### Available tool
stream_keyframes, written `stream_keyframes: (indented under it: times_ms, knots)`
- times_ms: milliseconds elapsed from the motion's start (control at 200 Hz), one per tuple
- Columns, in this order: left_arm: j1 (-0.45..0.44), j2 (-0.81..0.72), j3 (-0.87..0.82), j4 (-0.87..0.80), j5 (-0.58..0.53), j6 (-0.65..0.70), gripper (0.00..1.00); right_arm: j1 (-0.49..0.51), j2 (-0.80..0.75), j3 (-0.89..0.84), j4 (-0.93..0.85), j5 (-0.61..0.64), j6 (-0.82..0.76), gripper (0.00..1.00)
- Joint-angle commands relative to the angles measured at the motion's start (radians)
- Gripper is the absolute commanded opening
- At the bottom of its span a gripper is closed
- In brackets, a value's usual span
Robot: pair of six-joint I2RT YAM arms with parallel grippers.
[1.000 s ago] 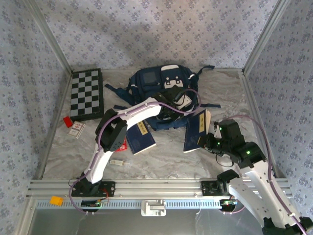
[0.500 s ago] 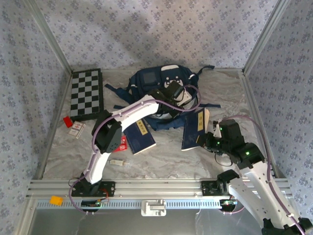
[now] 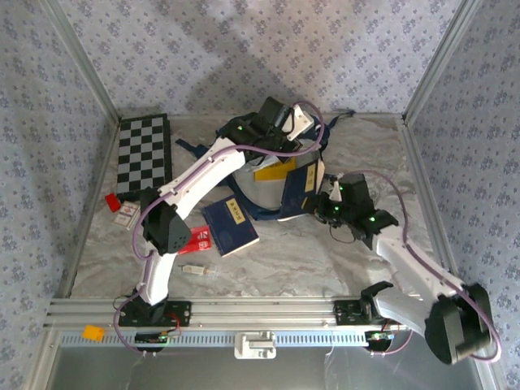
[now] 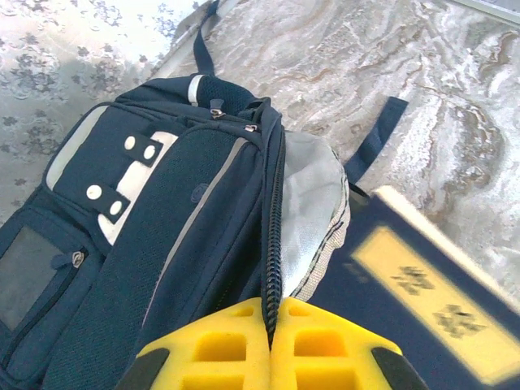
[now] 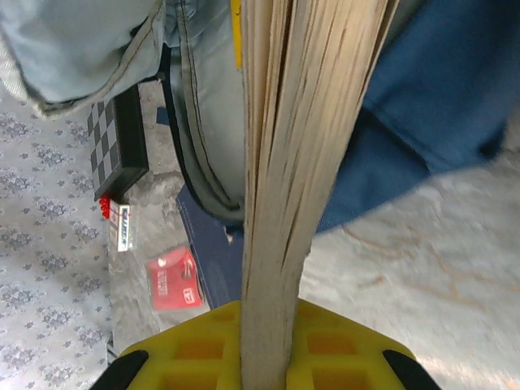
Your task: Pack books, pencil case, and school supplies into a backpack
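Right wrist: right claw [image 5: 264, 345] clamps blue book [image 5: 284, 162] edge-on, long axis pointing toward backpack [image 5: 89, 41].

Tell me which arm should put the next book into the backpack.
Right. The right gripper is shut on a blue book, held on edge beside the backpack's open mouth. The left gripper is shut on the zipper edge, holding that mouth open, so it should probably not let go.

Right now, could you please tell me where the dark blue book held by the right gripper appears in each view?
Top external: book centre, tilted against the backpack.
Left wrist: book lower right, beside the backpack.
Right wrist: book edge-on up the centre, backpack behind.
Shared landmark: the backpack's grey lining.
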Motion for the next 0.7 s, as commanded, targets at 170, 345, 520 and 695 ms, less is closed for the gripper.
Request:
stream_keyframes:
  times_ms: [170,345,520,695]
  knots:
    - [-0.006,-0.034,0.117,0.047,0.056,-0.017,0.00,-0.003,0.338,0.125,0.414,-0.004,-0.046,0.00]
    - [0.011,-0.034,0.120,0.035,0.058,-0.050,0.00,-0.044,0.542,0.218,0.509,-0.040,-0.022,0.06]
    - [0.027,-0.033,0.118,0.038,0.079,-0.084,0.00,-0.054,0.685,0.365,0.382,-0.061,-0.105,0.23]
    - [0.041,-0.036,0.100,0.033,0.079,-0.094,0.00,-0.054,0.617,0.332,0.263,0.033,-0.143,0.54]
